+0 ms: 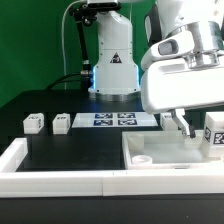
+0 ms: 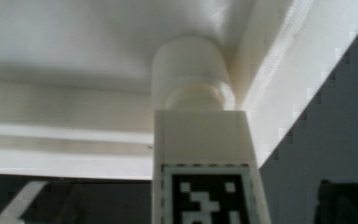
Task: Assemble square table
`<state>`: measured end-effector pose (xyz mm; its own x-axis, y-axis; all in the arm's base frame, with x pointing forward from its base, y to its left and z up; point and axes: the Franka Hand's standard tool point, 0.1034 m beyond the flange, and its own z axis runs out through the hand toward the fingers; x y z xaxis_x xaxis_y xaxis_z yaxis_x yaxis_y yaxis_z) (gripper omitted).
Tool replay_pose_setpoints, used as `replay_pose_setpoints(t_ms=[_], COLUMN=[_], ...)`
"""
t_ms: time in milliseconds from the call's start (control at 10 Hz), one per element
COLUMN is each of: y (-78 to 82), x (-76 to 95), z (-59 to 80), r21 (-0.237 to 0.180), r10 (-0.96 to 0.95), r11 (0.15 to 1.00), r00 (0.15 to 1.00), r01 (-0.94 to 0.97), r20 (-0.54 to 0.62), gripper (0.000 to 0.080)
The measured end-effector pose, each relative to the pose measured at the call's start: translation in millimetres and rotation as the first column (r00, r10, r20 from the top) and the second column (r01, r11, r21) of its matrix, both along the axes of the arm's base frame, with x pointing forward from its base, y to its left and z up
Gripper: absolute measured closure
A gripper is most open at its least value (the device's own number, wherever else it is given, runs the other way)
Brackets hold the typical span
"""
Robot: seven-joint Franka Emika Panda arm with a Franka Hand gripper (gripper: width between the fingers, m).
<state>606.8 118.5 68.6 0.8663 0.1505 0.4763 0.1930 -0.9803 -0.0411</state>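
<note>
The square table's white slab [image 1: 165,150] lies at the exterior view's lower right. A white tagged leg [image 2: 201,160] stands on it, its round end set into a corner of the slab [image 2: 87,100]. In the exterior view that leg [image 1: 214,135] shows at the far right. My gripper [image 1: 194,126] hangs over that corner; in the wrist view the gripper [image 2: 185,210] is open, and its dark fingers [image 2: 23,205] stand on either side of the leg with a gap to it. Two more leg blocks [image 1: 34,122] [image 1: 61,123] lie on the black surface at the exterior view's left.
The marker board [image 1: 113,120] lies flat in front of the robot's base [image 1: 112,70]. A long white rail [image 1: 60,180] borders the black surface along the front and the exterior view's left.
</note>
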Motion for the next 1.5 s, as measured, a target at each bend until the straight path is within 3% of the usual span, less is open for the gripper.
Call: replay_pose_setpoints(t_ms=[300,500,900,1200,1500], y=[-5.4,-3.5,-3.7,-3.0,-2.7], x=[4.7,2.6,3.1,3.0,3.8], z=[20.5,17.7,13.2,17.1,16.1], r21=[-0.007,-0.007,-0.003,0.011,0.012], r10=[0.013,0.018,0.041,0.063,0.064], r11=[1.000,1.000,0.999,0.998,0.998], r00=[1.000,0.999,0.945,0.841,0.837], r01=[-0.013,-0.018,-0.044,-0.068,-0.069], r20=[-0.019,-0.045,-0.325,-0.538,-0.544], gripper=[0.0150,0.0150,0.0150,0.0150,0.0150])
